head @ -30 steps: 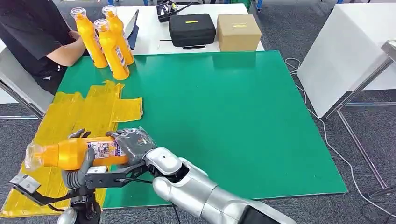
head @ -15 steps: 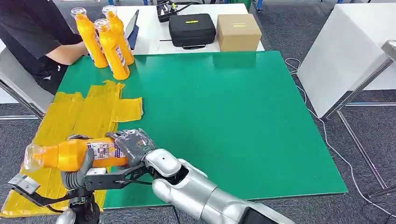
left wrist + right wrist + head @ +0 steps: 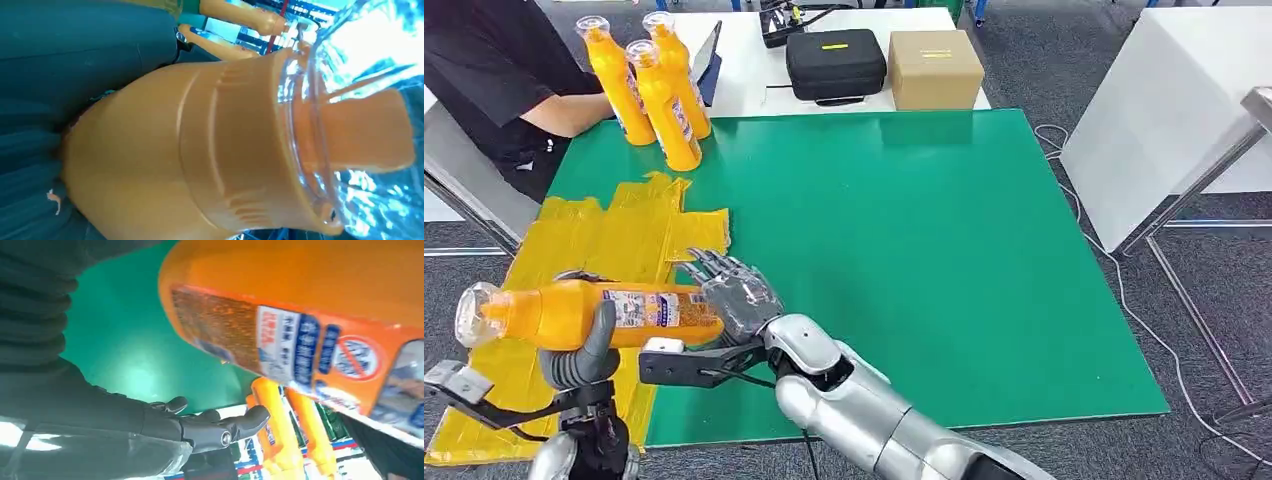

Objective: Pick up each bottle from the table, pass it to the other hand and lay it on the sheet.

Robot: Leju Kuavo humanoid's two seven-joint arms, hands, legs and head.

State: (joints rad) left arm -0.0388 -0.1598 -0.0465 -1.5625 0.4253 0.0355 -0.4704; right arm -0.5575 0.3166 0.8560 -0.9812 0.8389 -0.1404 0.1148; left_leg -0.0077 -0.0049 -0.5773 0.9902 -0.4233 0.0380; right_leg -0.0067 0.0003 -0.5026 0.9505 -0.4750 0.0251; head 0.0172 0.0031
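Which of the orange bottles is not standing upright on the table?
The orange bottle held by the left hand, above the yellow sheet, lies sideways. The other three bottles stand upright at the table's far left corner.

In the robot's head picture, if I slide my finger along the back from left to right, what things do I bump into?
Person's arm → three standing orange bottles → black case → cardboard box → white table on the far right.

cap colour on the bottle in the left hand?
Clear, see-through cap over an orange spout; best in the left wrist view.
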